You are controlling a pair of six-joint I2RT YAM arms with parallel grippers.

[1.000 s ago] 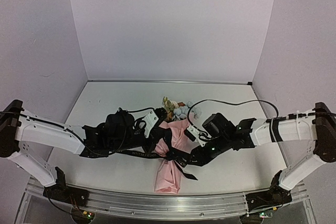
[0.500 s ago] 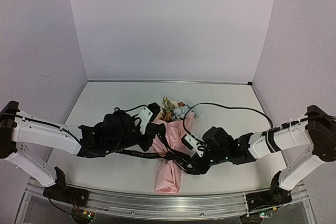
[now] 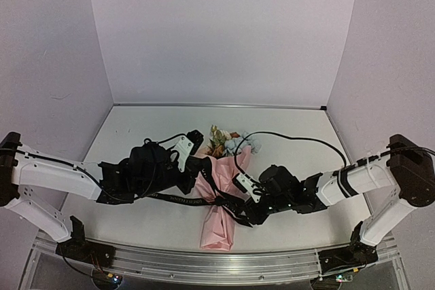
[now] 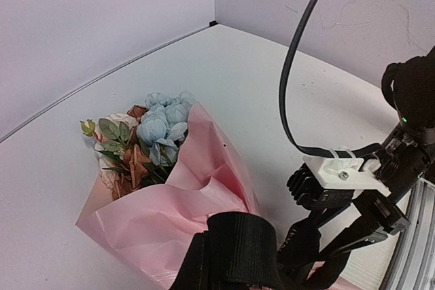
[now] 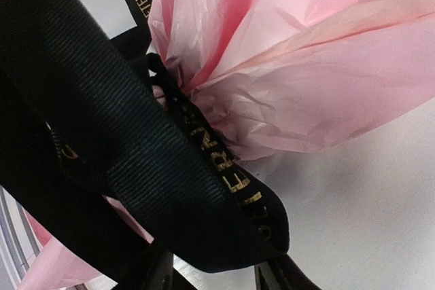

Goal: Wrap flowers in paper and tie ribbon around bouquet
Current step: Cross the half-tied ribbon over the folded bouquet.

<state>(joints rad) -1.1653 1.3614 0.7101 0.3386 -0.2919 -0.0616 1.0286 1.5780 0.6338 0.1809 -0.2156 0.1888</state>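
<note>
Pink paper (image 4: 204, 188) forms a cone that lies flat on the white surface (image 3: 136, 134), wide end pointing away from the arm bases. Inside the cone are the flowers (image 4: 146, 137): pale blue, cream and orange-brown blooms with green leaves, showing at the wide mouth. The stems are hidden by the paper.

The bouquet (image 3: 221, 188) lies between the two arms. The ribbon (image 5: 217, 161), black with gold lettering, is cinched around the narrow waist of the cone; one length runs left along the surface under the left arm.

Left gripper (image 3: 204, 171): pressed together, beside the left flank of the cone, with a black woven band of the ribbon at its tips.

Right gripper (image 5: 217, 273): fingers partly spread, low at the waist of the cone. A loop of ribbon lies just above them; a grip cannot be confirmed.
</note>
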